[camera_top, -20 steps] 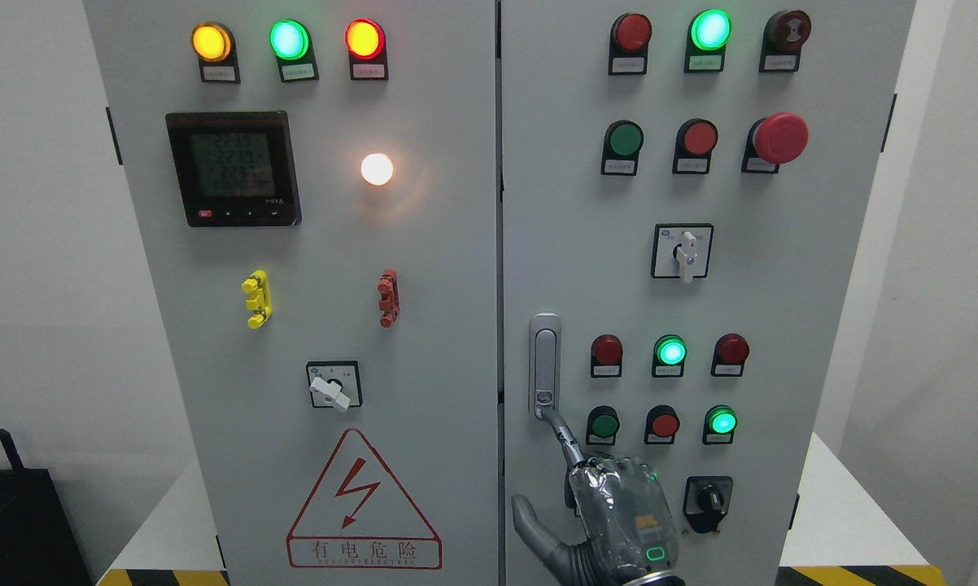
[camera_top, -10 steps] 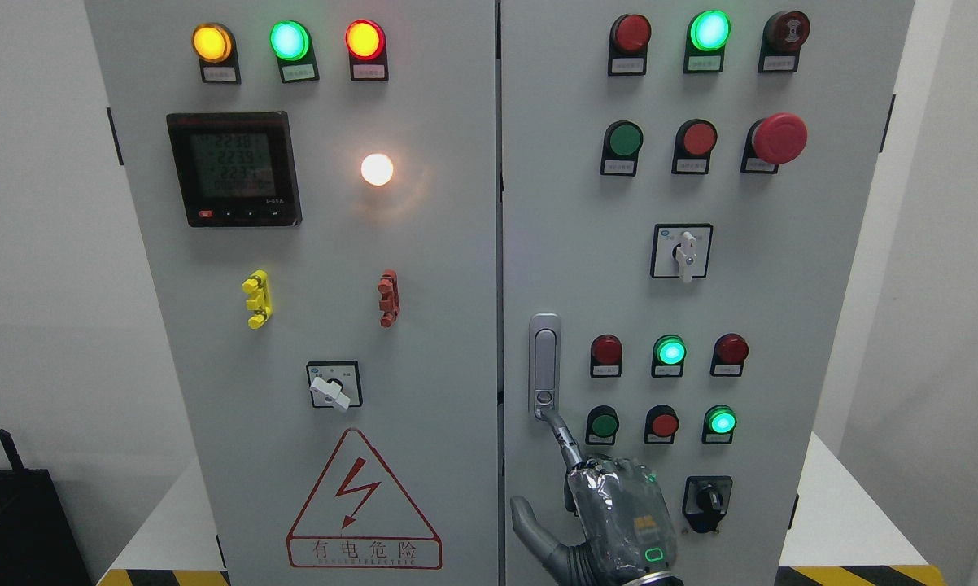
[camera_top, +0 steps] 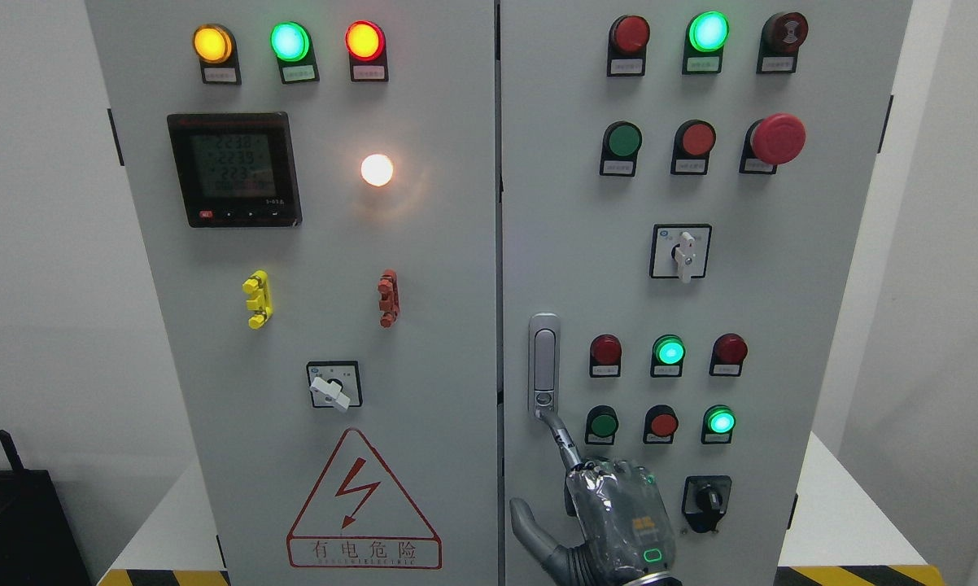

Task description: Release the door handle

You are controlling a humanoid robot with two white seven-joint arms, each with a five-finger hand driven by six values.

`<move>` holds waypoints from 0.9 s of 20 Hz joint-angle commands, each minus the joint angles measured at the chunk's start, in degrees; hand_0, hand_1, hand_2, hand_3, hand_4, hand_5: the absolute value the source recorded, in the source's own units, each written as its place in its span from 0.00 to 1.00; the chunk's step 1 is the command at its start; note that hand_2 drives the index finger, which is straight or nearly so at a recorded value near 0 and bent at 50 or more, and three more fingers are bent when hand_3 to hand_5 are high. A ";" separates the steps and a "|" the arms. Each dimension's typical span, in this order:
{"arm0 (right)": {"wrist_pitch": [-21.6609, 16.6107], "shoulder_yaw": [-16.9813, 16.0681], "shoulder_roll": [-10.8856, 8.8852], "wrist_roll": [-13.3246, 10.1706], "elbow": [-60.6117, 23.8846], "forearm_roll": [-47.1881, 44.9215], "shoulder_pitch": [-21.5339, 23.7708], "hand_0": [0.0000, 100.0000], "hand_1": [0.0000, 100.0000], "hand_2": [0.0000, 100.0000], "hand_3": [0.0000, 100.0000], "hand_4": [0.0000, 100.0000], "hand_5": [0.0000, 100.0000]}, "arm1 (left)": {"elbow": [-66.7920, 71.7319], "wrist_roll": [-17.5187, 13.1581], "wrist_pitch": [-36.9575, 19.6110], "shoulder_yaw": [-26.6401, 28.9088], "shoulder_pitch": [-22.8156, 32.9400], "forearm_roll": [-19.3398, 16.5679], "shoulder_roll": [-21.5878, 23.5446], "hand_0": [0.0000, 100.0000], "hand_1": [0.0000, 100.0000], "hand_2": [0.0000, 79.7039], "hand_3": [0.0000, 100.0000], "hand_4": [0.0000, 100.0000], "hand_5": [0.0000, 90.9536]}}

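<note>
The silver door handle point(camera_top: 544, 365) stands upright on the left edge of the cabinet's right door point(camera_top: 782, 325), flush in its plate. My right hand point(camera_top: 535, 462) rises from the bottom edge just below it. Its index finger point(camera_top: 562, 439) points up and its tip touches the handle's lower end by the lock. The thumb point(camera_top: 530, 525) is spread out to the left and nothing is held in the hand. The other fingers are hidden behind the back of the hand. The door looks shut, level with the left door point(camera_top: 440, 325). My left arm does not show.
Lit lamps, push buttons and a black rotary switch point(camera_top: 707, 498) crowd the right door beside my hand. A red mushroom stop button point(camera_top: 778, 138) sits higher up. The left door carries a meter point(camera_top: 234, 168), a white-handled switch point(camera_top: 332, 389) and a warning triangle point(camera_top: 363, 505).
</note>
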 commanded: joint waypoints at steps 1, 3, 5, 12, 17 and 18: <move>0.04 0.01 -0.08 0.00 0.26 0.00 0.31 0.38 0.19 0.00 0.88 0.84 1.00 | -0.03 0.01 0.04 1.06 0.00 0.00 0.00 0.12 0.39 0.00 0.00 0.00 0.00; 0.04 0.01 0.01 0.00 0.17 -0.17 0.23 0.38 0.20 0.00 0.89 0.85 1.00 | -0.03 0.01 0.04 1.06 0.00 0.00 0.00 0.12 0.39 0.00 0.00 0.00 0.00; 0.04 0.10 0.01 -0.09 -0.01 -0.17 -0.04 0.38 0.20 0.00 0.89 0.85 1.00 | -0.03 0.01 0.04 1.06 0.00 0.00 0.00 0.12 0.39 0.00 0.00 0.00 0.00; -0.22 0.10 -0.16 -0.53 -0.71 -0.17 -0.13 0.38 0.20 0.00 0.89 0.85 1.00 | -0.03 0.01 0.04 1.06 0.00 0.00 0.00 0.12 0.39 0.00 0.00 0.00 0.00; -0.31 0.18 -0.16 -0.62 -1.24 -0.17 -0.21 0.38 0.20 0.00 0.89 0.85 1.00 | -0.03 0.01 0.04 1.06 0.00 0.00 0.00 0.12 0.39 0.00 0.00 0.00 0.00; -0.31 0.19 -0.25 -0.62 -1.59 -0.17 -0.21 0.38 0.20 0.00 0.89 0.85 1.00 | 0.06 0.01 0.04 1.06 0.00 0.00 0.00 0.12 0.39 0.00 0.00 0.00 0.00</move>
